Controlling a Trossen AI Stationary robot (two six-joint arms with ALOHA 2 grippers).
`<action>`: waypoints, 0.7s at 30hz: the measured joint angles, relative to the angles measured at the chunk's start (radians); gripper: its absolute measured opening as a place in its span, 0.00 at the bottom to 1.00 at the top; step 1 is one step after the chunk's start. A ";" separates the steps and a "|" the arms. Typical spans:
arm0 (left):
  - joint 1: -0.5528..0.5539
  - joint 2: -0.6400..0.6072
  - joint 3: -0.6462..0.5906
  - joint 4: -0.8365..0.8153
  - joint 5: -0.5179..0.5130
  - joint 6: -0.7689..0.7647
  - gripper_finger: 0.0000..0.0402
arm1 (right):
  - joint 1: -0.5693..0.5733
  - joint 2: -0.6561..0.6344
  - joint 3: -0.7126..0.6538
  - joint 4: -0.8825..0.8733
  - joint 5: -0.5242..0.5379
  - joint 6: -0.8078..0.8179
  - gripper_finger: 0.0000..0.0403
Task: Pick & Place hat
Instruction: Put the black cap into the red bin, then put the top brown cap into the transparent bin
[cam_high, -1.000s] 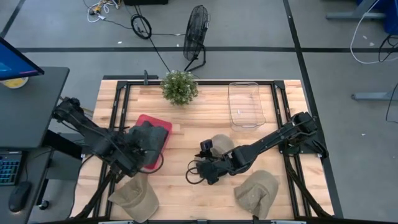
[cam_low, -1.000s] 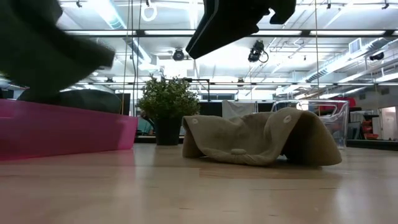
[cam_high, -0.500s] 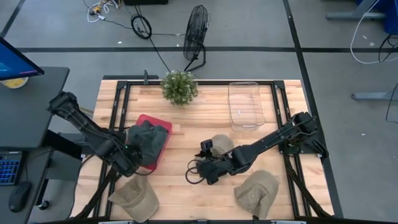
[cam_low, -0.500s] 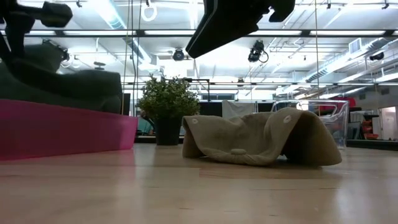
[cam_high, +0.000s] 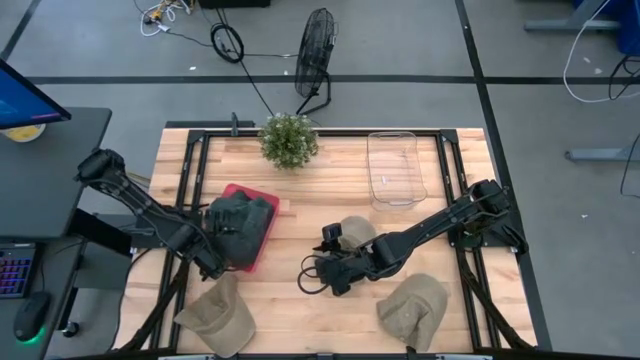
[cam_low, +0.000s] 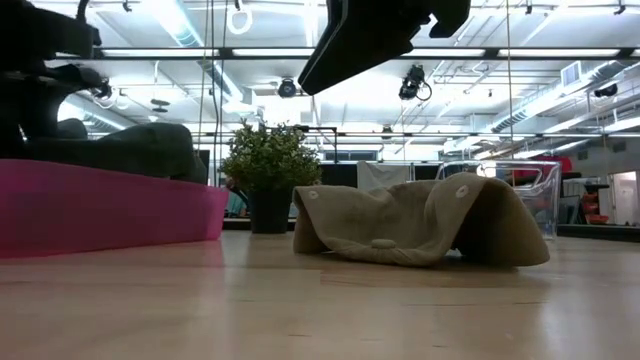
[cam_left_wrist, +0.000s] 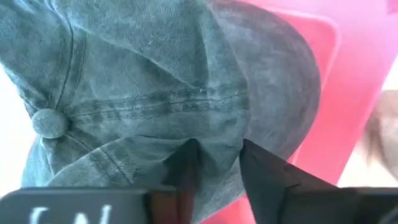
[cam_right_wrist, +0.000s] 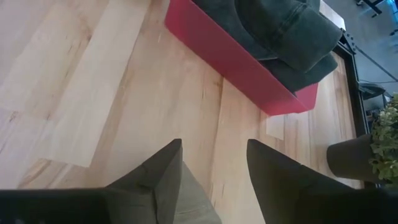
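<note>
A dark green hat (cam_high: 241, 222) lies in the red tray (cam_high: 262, 252) at the table's left. It also shows in the left wrist view (cam_left_wrist: 161, 74) and in the low view (cam_low: 130, 150). My left gripper (cam_high: 212, 258) is at the hat's near-left edge, opening to release its cloth. My right gripper (cam_high: 318, 278) hovers open and empty above the table's middle, with bare wood between its fingers (cam_right_wrist: 214, 155). A khaki hat (cam_high: 352, 232) lies crumpled on the table under the right arm and also shows in the low view (cam_low: 420, 225). My left gripper has a fold of the dark green hat's cloth (cam_left_wrist: 216, 149) between its two fingers, at the hat's edge below the crown seam. The fingers come slanting down from the table's near-left side. The hat rests in the red tray, slack.
Two more khaki hats lie near the table's front edge, one at the left (cam_high: 218, 318) and one at the right (cam_high: 415, 310). A potted plant (cam_high: 288, 140) and a clear plastic bin (cam_high: 395, 168) stand at the far side. A fan (cam_high: 317, 50) stands on the floor beyond.
My left gripper has gone down with the dark green hat. The hat was raised above the tray and now rests in it.
</note>
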 joint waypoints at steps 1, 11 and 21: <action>0.000 0.000 0.008 -0.001 0.000 -0.001 0.35 | 0.000 0.000 0.000 0.000 0.000 0.000 0.46; 0.000 0.001 0.274 -0.019 -0.091 -0.024 0.47 | 0.010 0.000 0.000 -0.008 0.000 0.028 0.46; 0.018 0.001 0.274 0.118 -0.300 -0.105 0.41 | 0.036 -0.006 -0.001 -0.184 -0.001 0.179 0.46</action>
